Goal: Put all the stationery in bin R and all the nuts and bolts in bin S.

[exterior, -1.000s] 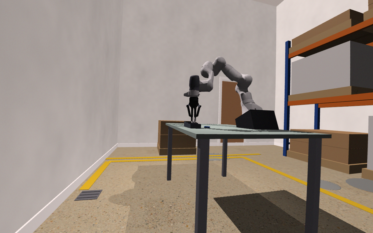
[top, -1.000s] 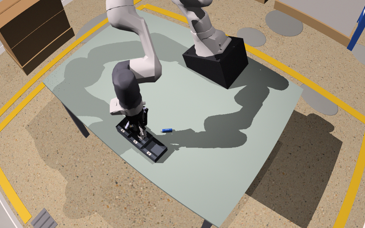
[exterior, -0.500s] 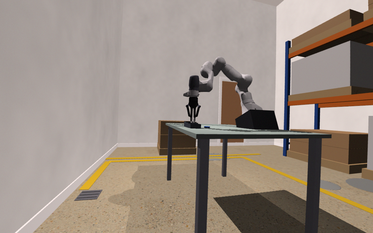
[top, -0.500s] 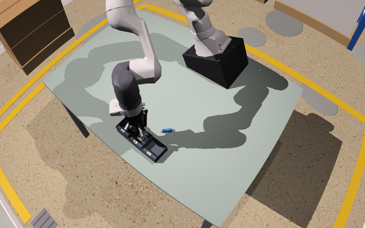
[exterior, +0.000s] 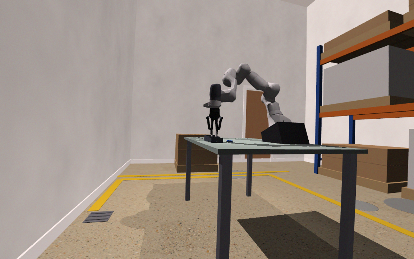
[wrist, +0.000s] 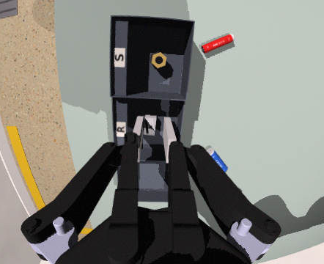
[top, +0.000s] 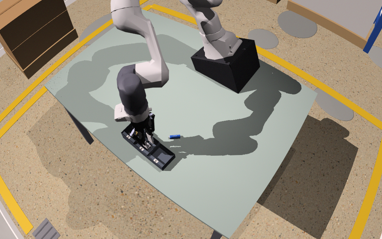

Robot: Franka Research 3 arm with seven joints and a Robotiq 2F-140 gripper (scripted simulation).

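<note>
The bins stand joined in a row on the table. Bin S (wrist: 122, 81) (top: 128, 136) holds a brass-coloured hex nut (wrist: 153, 61). My gripper (wrist: 153, 126) (top: 148, 145) (exterior: 214, 135) points down into bin R (wrist: 121, 129) (top: 141, 148). Its fingers stand a little apart, open. A small whitish and dark piece (wrist: 150, 121) shows between and below the fingertips, with a gap to the right finger; its kind and whether it touches the left finger are unclear. The fingers hide part of bin R.
A red printed cylinder (wrist: 218, 44) lies beside bin S, and a blue one (wrist: 218, 160) (top: 174, 136) (exterior: 229, 141) with a whitish end lies beside the bin row. A third lettered bin (top: 156, 160) adjoins bin R. The table's edge runs close behind the labelled side of the bins.
</note>
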